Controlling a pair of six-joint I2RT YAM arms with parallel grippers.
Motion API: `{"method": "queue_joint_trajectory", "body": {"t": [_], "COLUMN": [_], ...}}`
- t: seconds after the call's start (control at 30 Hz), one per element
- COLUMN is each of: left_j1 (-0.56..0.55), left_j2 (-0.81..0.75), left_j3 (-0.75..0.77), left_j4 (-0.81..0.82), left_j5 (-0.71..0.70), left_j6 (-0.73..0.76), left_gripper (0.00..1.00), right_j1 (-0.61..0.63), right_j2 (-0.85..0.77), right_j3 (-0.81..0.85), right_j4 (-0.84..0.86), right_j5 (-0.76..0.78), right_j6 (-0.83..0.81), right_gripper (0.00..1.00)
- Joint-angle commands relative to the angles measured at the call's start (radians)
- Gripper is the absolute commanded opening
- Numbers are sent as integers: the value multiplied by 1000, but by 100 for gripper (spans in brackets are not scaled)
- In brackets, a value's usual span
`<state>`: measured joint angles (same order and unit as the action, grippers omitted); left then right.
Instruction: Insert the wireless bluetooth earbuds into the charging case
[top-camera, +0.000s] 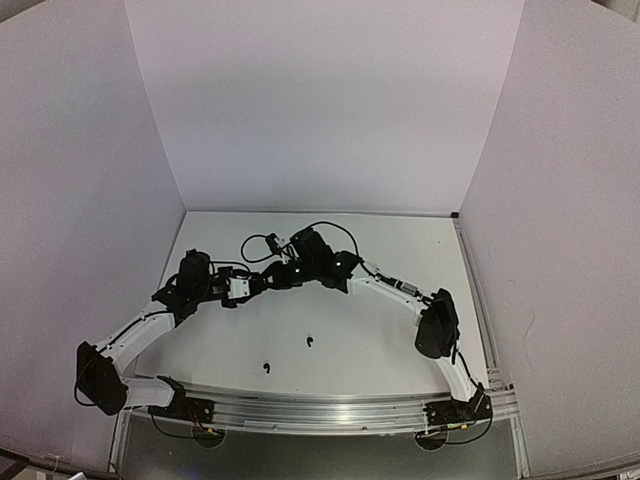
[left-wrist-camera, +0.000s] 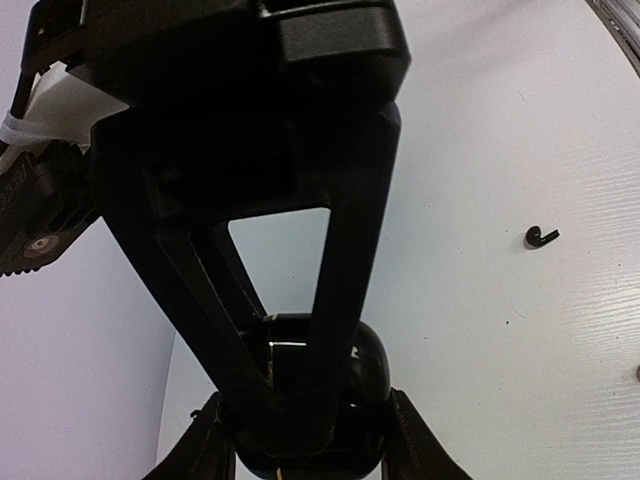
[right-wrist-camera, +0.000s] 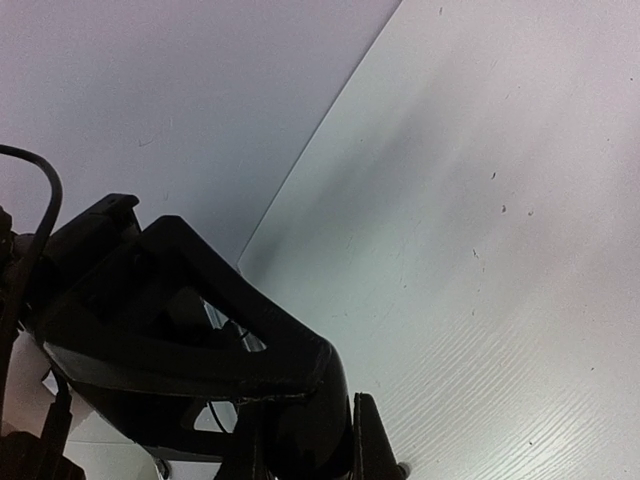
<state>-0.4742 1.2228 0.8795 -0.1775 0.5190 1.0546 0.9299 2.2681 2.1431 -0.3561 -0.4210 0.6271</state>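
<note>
My left gripper (left-wrist-camera: 310, 452) is shut on a glossy black charging case (left-wrist-camera: 372, 362), one finger on each side, held above the table (top-camera: 400, 240). My right gripper (top-camera: 287, 274) reaches in from above. Its fingers (left-wrist-camera: 345, 290) stand apart on either side of the case. I cannot tell whether the case is pinched between them. In the right wrist view, the right gripper (right-wrist-camera: 355, 450) shows a wide gap with the case in it. Two black earbuds (top-camera: 266, 367) (top-camera: 309, 342) lie loose on the table in front of the arms. One earbud (left-wrist-camera: 540, 237) shows in the left wrist view.
White walls (top-camera: 320, 100) enclose the table on the left, back and right. A metal rail (top-camera: 320, 410) runs along the near edge between the arm bases. The left gripper's body (right-wrist-camera: 150, 300) fills the lower left of the right wrist view.
</note>
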Motion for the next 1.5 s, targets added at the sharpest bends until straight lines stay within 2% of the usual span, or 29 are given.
{"method": "queue_joint_trajectory", "body": {"t": [0.0,0.1,0.3,0.4,0.47,0.57,0.7,0.9,1.03,1.1,1.27,1.47], "left_j1": [-7,2,12,12,12,12,12,12,11,11,12,12], "left_j2": [-47,-60,-85,-70,-72,-75,-73,-63,-55,-57,-66,-70], "left_j3": [51,80,112,124,113,93,69,51,54,58,51,46], "left_j4": [40,-12,-112,-85,-10,106,252,345,343,311,317,332], "left_j5": [34,62,335,438,480,508,542,598,644,651,644,635], "left_j6": [-253,-411,-624,-728,-801,-890,-975,-1005,-991,-977,-1021,-1033], "left_gripper": [99,100,98,84,73,59,53,45,32,31,37,35], "right_j1": [4,4,5,6,10,20,38,66,74,74,74,74], "right_j2": [-103,-215,-370,-405,-429,-445,-457,-490,-486,-491,-503,-498], "right_j3": [-58,-142,-319,-374,-423,-457,-471,-515,-518,-532,-539,-530], "right_j4": [10,70,269,396,492,524,525,529,533,563,613,618], "right_j5": [34,18,-73,-108,-116,-105,-98,-61,-47,-35,-5,18], "right_j6": [-146,-291,-493,-522,-531,-565,-589,-614,-609,-605,-619,-661], "right_gripper": [0,0,0,0,0,0,0,0,0,0,0,0]}}
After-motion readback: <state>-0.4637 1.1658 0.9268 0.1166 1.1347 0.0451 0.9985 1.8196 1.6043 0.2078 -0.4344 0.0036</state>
